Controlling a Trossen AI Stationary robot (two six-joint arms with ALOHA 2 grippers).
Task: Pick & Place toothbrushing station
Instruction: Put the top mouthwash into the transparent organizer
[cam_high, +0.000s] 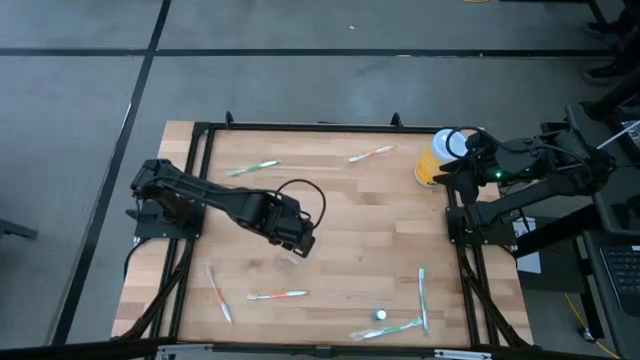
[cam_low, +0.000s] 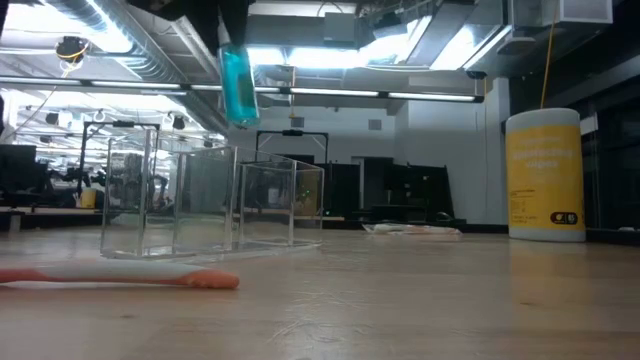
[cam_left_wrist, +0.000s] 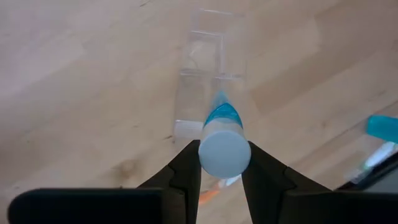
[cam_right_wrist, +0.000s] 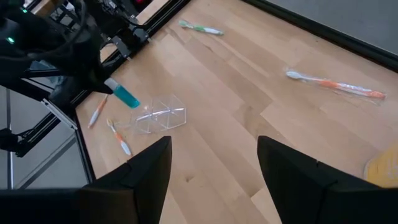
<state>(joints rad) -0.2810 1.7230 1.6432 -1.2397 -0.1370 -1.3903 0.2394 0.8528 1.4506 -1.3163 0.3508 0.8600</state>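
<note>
Left gripper (cam_left_wrist: 221, 177) clamped, right gripper (cam_right_wrist: 214, 177) agape

A blue toothpaste tube (cam_right_wrist: 124, 94) hangs tilted above the clear, compartmented holder (cam_right_wrist: 159, 117).

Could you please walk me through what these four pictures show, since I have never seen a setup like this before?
These are two dark robot arms at a wooden table, each ending in a two-finger gripper. One picture looks straight down from above, one looks level across the tabletop, and two come from cameras on the arms' wrists. The left gripper is shut on a blue tube, held above a clear plastic organizer with several compartments. The right gripper waits open at the table's right edge, near a yellow canister. Scattered on the wood are several toothbrushes, some apparently in clear wrappers, and a small round white thing I cannot identify.
</note>
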